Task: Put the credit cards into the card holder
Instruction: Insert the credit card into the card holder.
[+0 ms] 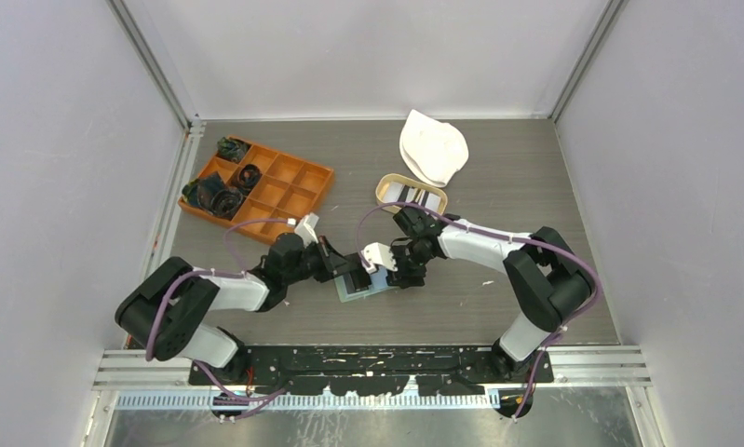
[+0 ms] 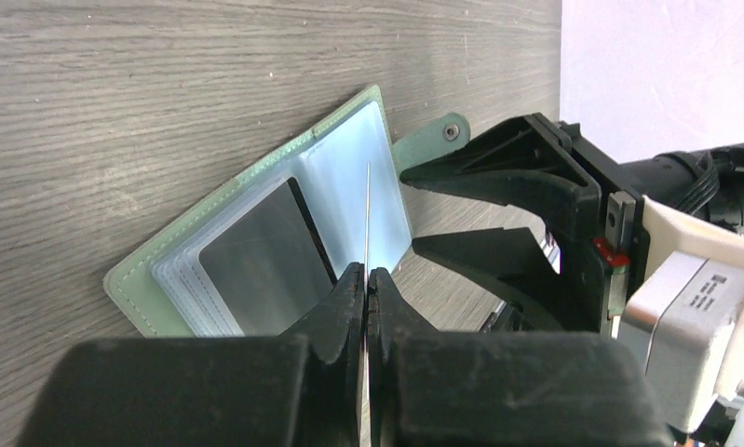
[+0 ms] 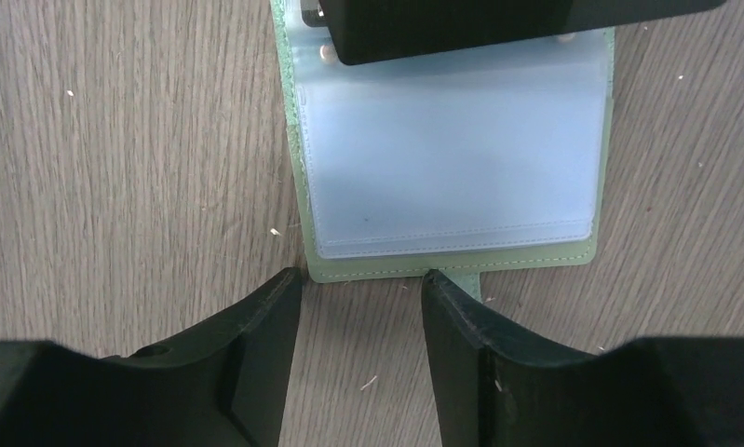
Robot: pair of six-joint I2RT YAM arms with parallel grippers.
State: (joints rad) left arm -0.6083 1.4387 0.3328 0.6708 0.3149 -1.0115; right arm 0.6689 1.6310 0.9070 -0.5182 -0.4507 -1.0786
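Note:
The sage-green card holder [image 1: 363,286] lies open on the table between both grippers. In the left wrist view the card holder [image 2: 177,247] shows pale blue pockets, and a grey card [image 2: 256,253] sits in the left pocket. My left gripper [image 2: 367,275] is shut on a thin card [image 2: 368,209], seen edge-on and standing over the holder's fold. My right gripper [image 3: 360,279] is open and empty at the card holder's [image 3: 452,149] near edge, with its right fingertip by the snap tab [image 3: 466,281]. More cards [image 1: 416,195] lie in the tan tray.
An oval tan tray [image 1: 386,184] stands behind the grippers, with a white cloth [image 1: 433,147] beyond it. An orange compartment box [image 1: 284,182] with dark cord bundles [image 1: 217,196] is at the back left. Grey walls enclose the table.

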